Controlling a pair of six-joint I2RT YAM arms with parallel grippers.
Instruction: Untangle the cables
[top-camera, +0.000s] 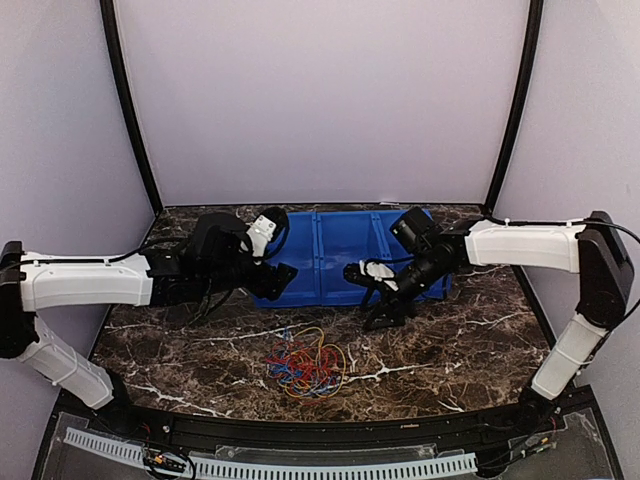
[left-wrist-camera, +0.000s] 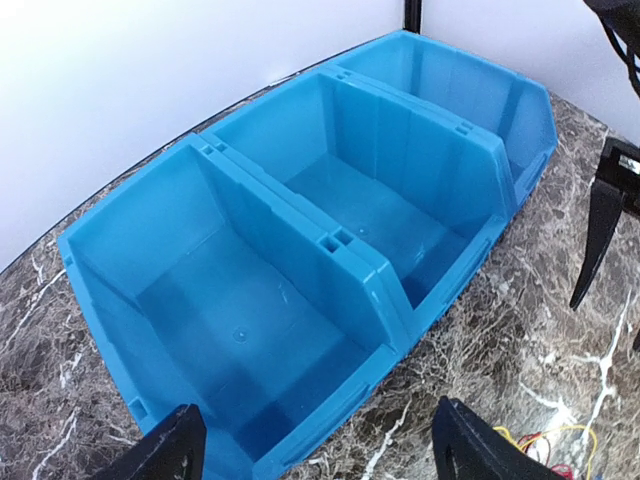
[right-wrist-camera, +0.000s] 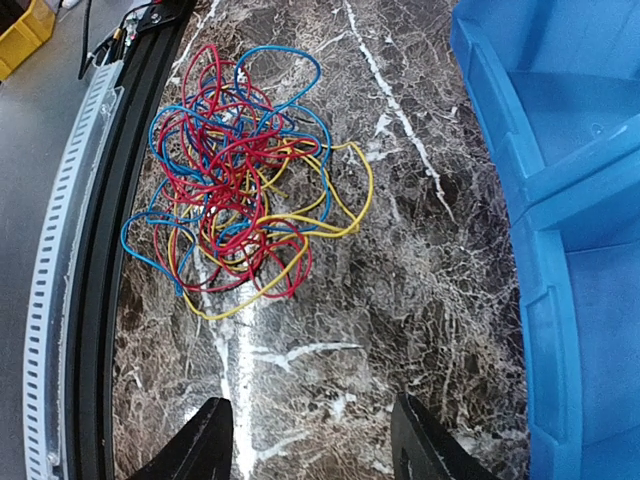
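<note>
In the overhead view my left arm reaches in from the left edge and my right arm from the right, and a blue bin (top-camera: 330, 240) lies across the middle of the frame at the back of the dark marble table (top-camera: 450, 350). The bin has three compartments side by side, and none of the three holds anything. A black rail (top-camera: 300, 432) and a white slotted strip (top-camera: 300, 466) run along the bottom of the frame. Nothing lies over the cables or between them and either tool.

The cables (top-camera: 305, 362) sit below centre, in front of the bin and well apart from it, on bare marble. From my right wrist they fill the upper left: thin red, blue and yellow loops knotted into one loose heap (right-wrist-camera: 235, 170), with single yellow loops trailing to its right and lower edge. The rail (right-wrist-camera: 100, 250) runs just left of them.

My left gripper (top-camera: 280, 280) is at the bin's left front corner. Its fingers stand wide apart with only the bin's edge showing between them, and they hold nothing. My right gripper (top-camera: 385, 310) hangs before the bin's right end. Its fingers are parted above bare marble (right-wrist-camera: 308, 405) at the bottom of that view, and they grip nothing.
</note>
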